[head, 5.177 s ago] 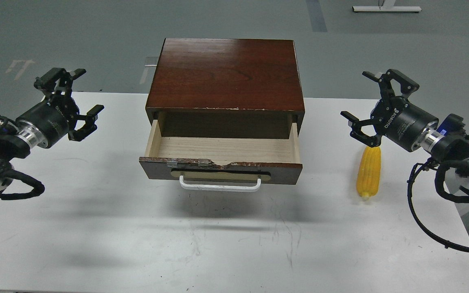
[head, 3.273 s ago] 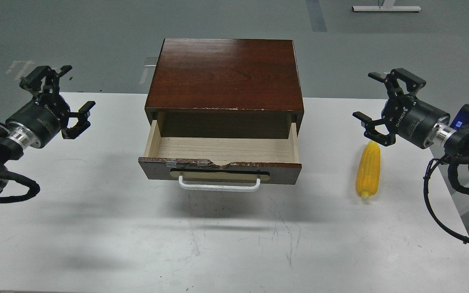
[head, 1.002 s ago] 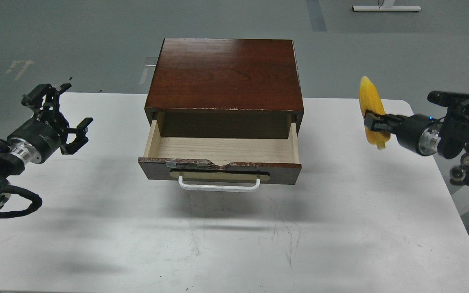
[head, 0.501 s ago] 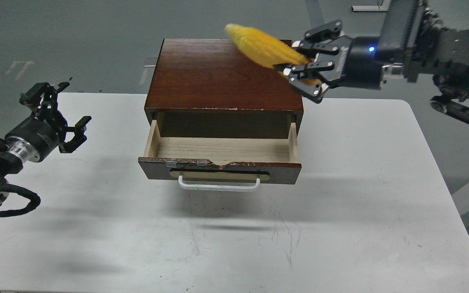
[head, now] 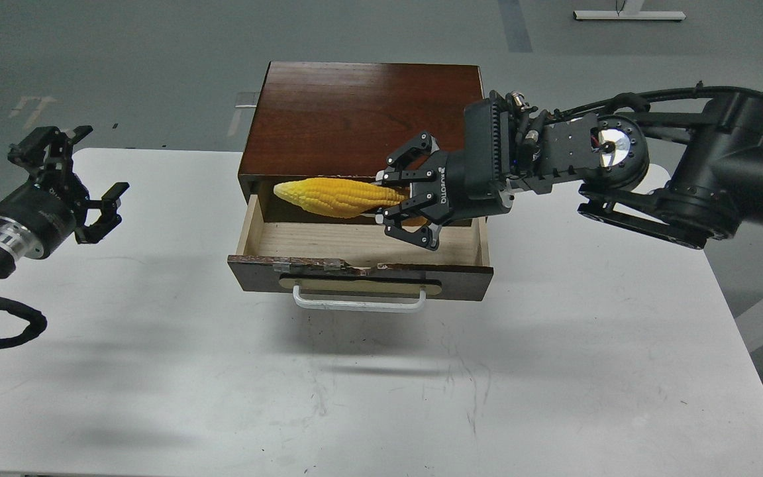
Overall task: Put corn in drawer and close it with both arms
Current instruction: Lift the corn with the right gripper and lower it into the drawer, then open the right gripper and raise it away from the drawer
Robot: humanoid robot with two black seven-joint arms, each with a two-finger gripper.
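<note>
The yellow corn (head: 335, 196) lies level in the air above the open drawer (head: 359, 277), its tapered end pointing left. My right gripper (head: 400, 199) is shut on the corn's thick right end, over the drawer's right half. The drawer is pulled out of the dark brown cabinet (head: 361, 112); its pale wood inside is bare, and its white bar handle (head: 357, 304) faces me. My left gripper (head: 73, 179) is open and empty, well to the left of the cabinet above the table.
The white table (head: 381, 391) carries only the cabinet. My right arm (head: 673, 179) stretches in from the right across the cabinet's right corner. The table's right edge runs close behind that arm. Grey floor lies beyond the table.
</note>
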